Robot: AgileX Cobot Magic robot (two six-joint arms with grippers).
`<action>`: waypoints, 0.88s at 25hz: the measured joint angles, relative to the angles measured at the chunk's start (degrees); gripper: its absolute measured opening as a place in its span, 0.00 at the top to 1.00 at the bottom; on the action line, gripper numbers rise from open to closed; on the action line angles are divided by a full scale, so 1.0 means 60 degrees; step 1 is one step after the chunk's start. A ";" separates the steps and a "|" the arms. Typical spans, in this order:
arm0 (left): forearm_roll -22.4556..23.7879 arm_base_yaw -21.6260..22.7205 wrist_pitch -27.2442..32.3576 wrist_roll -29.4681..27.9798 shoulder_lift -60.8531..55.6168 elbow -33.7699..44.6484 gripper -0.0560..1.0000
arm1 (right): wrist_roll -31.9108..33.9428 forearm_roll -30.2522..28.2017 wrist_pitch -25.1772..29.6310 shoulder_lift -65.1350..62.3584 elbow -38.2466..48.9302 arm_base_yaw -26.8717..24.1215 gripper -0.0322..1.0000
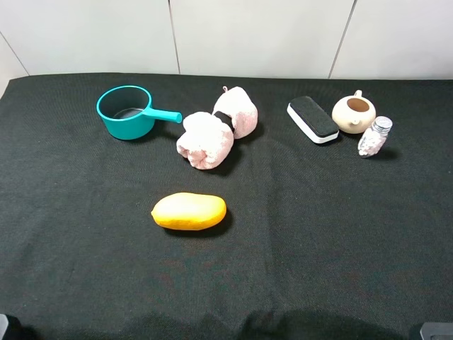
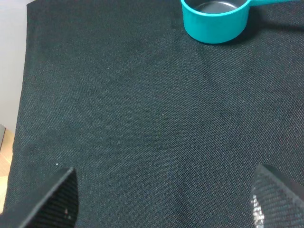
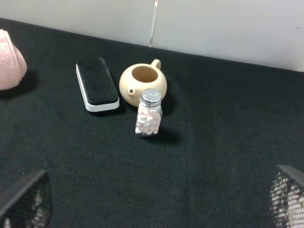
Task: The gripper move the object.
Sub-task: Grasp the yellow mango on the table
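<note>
In front of the fluffy pink plush rolls [image 1: 205,140], the smooth yellow-orange oblong fruit [image 1: 189,211] lies untouched. The black left hand [image 2: 166,194] and right hand [image 3: 159,197] are released and empty; the move is not yet begun.

object [image 1: 189,211] | yellow-orange oblong (mango-like) | on its side | front-left

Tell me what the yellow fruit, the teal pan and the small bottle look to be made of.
Yellow fruit: smooth, glossy, evenly coloured skin; real or plastic, cannot tell.
Teal pan: probably plastic, uniform matte teal wall; its inside bottom looks dark and metallic.
Small bottle: clear glass or plastic, since pink and white pieces show through; the ribbed silver cap looks metal.
</note>
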 joint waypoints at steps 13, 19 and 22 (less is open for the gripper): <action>0.0000 0.0000 0.0000 0.0000 0.0000 0.0000 0.19 | 0.0000 0.0000 0.0000 0.0000 0.0000 0.0000 0.30; 0.0000 0.0000 0.0000 -0.0003 0.0000 0.0000 0.19 | 0.0000 -0.0045 -0.0011 0.0000 0.0000 0.0000 0.30; 0.0000 0.0000 0.0000 -0.0003 0.0000 0.0000 0.19 | 0.0000 -0.0147 -0.0064 0.0000 0.0000 0.0000 0.30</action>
